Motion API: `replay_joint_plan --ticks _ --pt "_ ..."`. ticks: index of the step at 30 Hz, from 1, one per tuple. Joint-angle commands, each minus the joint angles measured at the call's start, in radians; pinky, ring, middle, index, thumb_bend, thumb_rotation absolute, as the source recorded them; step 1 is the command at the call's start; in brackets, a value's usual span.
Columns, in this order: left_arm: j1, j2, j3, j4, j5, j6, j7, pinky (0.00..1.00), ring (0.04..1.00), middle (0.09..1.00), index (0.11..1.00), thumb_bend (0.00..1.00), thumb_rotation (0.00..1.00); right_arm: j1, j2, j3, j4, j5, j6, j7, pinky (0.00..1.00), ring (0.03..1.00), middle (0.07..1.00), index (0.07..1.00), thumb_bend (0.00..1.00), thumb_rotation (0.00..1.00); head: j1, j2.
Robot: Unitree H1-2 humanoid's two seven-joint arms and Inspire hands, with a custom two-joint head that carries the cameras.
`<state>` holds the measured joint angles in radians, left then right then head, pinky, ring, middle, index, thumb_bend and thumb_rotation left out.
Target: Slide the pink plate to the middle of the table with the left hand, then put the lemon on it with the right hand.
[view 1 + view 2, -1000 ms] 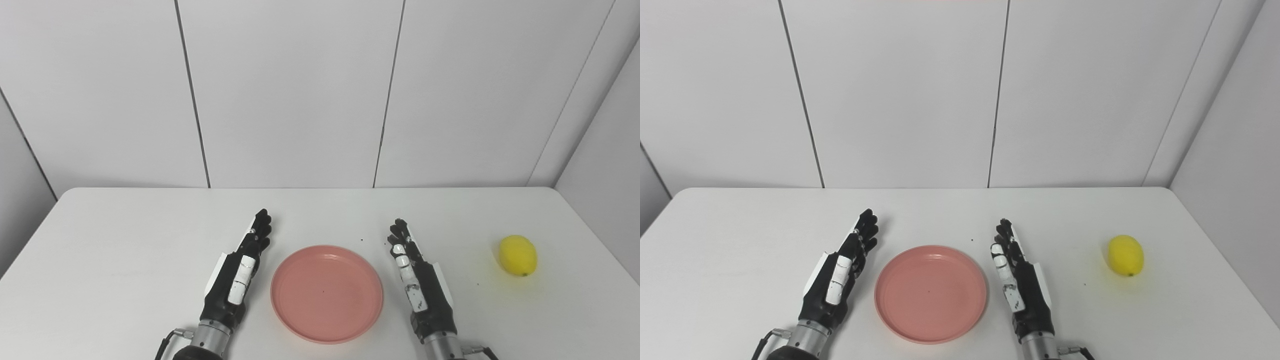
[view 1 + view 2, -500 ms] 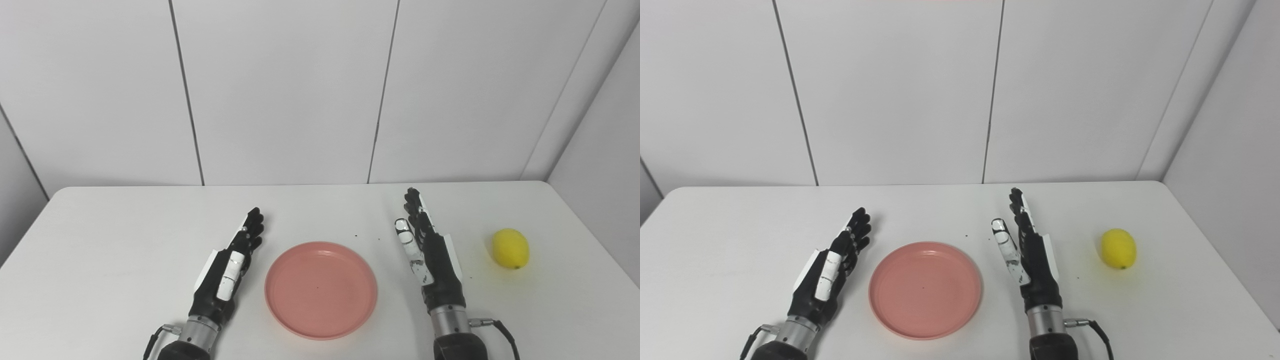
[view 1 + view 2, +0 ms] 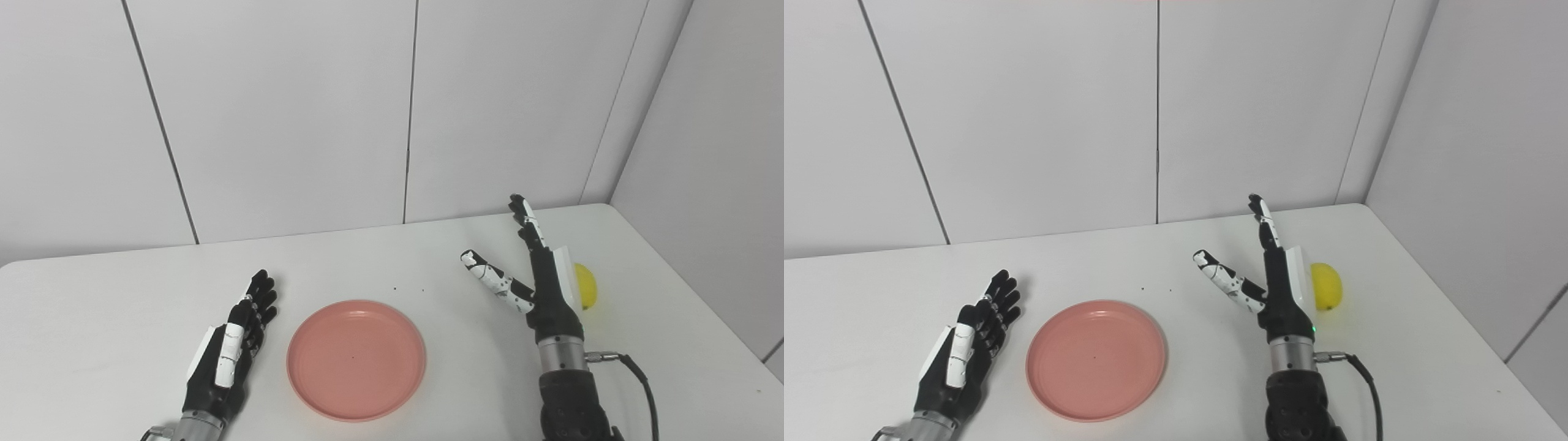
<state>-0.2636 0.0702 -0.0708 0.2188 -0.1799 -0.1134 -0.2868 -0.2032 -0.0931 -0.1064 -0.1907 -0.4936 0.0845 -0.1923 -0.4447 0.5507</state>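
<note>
The pink plate (image 3: pixel 356 359) lies flat and bare on the white table (image 3: pixel 110 294), near the front middle. My left hand (image 3: pixel 233 350) rests open just left of the plate, fingers straight and apart from its rim. My right hand (image 3: pixel 536 275) is raised above the table to the right of the plate, open with thumb spread wide and holding nothing. The yellow lemon (image 3: pixel 1326 286) sits on the table right behind that hand, partly hidden by it in the left eye view.
The table's right edge (image 3: pixel 1458 306) runs close behind the lemon, with a grey wall beyond it. A black cable (image 3: pixel 640 383) trails from my right wrist. Tiny dark specks (image 3: pixel 407 288) dot the table behind the plate.
The camera has swung to the right, shifting the whole scene. My right hand rose and moved toward the lemon, spreading its thumb. The left hand and plate stay put.
</note>
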Motion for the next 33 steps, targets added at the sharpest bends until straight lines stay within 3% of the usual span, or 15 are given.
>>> replay_joint_plan --ticks 1,8,15,22,33 --pt "0.047 0.024 0.011 0.033 -0.023 0.001 -0.026 1.0 1.0 1.0 1.0 0.8 1.0 -0.037 -0.019 -0.004 -0.038 -0.053 0.029 -0.027 0.85 0.913 0.933 0.931 0.65 0.64 0.001 0.001" --pt "0.037 0.038 0.029 0.082 -0.038 -0.029 -0.051 1.0 1.0 1.0 1.0 0.79 1.0 -0.05 -0.021 -0.003 -0.054 -0.134 0.126 -0.038 0.8 0.892 0.929 0.923 0.71 0.5 -0.082 -0.018" --pt "0.013 0.051 0.051 0.176 -0.046 -0.069 -0.079 1.0 1.0 1.0 1.0 0.84 1.0 -0.066 -0.048 -0.001 -0.037 -0.25 0.202 -0.045 0.74 0.867 0.906 0.901 0.75 0.44 -0.116 -0.035" --pt "0.004 0.055 0.064 0.217 -0.054 -0.091 -0.099 1.0 1.0 0.997 0.996 0.84 1.0 -0.083 -0.084 -0.014 -0.004 -0.293 0.255 -0.045 0.76 0.861 0.889 0.892 0.76 0.36 -0.114 -0.034" --pt "0.009 0.058 0.073 0.193 -0.059 -0.083 -0.11 1.0 1.0 0.998 0.997 0.85 1.0 -0.119 -0.155 -0.007 0.092 -0.332 0.301 -0.05 0.81 0.858 0.881 0.892 0.79 0.32 -0.103 -0.031"
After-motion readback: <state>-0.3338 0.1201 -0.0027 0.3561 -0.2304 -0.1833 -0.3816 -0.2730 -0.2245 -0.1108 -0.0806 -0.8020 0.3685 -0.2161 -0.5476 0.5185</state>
